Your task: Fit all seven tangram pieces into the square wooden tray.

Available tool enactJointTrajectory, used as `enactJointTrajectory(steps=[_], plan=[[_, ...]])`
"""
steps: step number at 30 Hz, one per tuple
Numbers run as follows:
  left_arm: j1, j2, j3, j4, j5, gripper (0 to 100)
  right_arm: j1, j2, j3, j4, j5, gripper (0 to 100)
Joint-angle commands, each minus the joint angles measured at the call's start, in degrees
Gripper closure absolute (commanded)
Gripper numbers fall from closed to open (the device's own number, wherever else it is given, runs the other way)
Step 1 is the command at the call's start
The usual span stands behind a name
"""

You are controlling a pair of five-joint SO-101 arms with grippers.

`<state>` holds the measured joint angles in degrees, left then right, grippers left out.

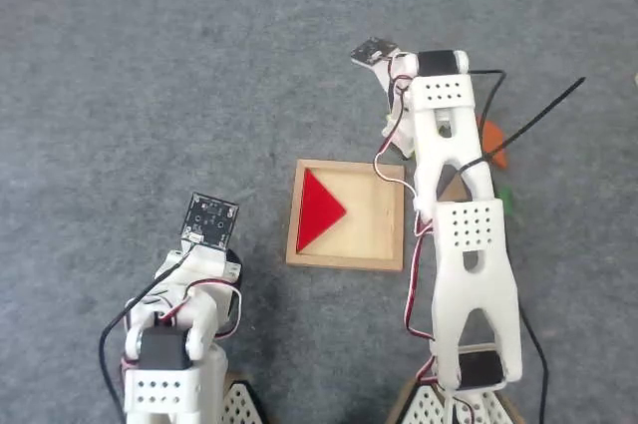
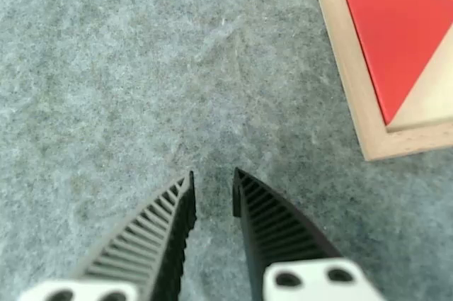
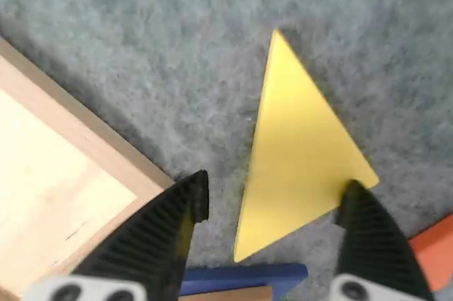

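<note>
Tangram tray (image 1: 345,262) holding one red triangle (image 1: 317,210), with a yellow triangle (image 3: 297,145) still outside

The right gripper (image 3: 276,195) is spread wide and straddles the yellow triangle, which lies flat on the grey mat (image 1: 150,95) just beside the tray's rim. A blue piece (image 3: 241,274) and an orange piece (image 3: 433,248) lie close by. The left gripper (image 2: 214,175) hangs over bare mat near the tray's corner, its jaws a narrow gap apart with nothing between them.
</note>
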<state>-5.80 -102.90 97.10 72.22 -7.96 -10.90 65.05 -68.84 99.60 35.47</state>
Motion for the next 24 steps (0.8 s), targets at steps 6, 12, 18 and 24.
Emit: enactJointTrajectory(steps=[6, 12, 18, 24], plan=[[-0.09, -1.23, -0.66, 0.18, -0.62, 91, 1.36, -0.66, -1.05, -2.15, 1.05, 66.9], [-0.09, -1.23, -0.66, 0.18, -0.62, 91, 2.95, -0.04, -9.05, -0.84, 0.88, 66.9], [-0.09, -1.23, -0.66, 0.18, -0.62, 91, 2.68, 5.05, -9.58, -2.15, 1.14, 66.9], [-0.09, -1.23, -0.66, 0.18, -0.62, 91, 2.77, 8.22, -9.58, -2.86, 1.14, 67.1]])
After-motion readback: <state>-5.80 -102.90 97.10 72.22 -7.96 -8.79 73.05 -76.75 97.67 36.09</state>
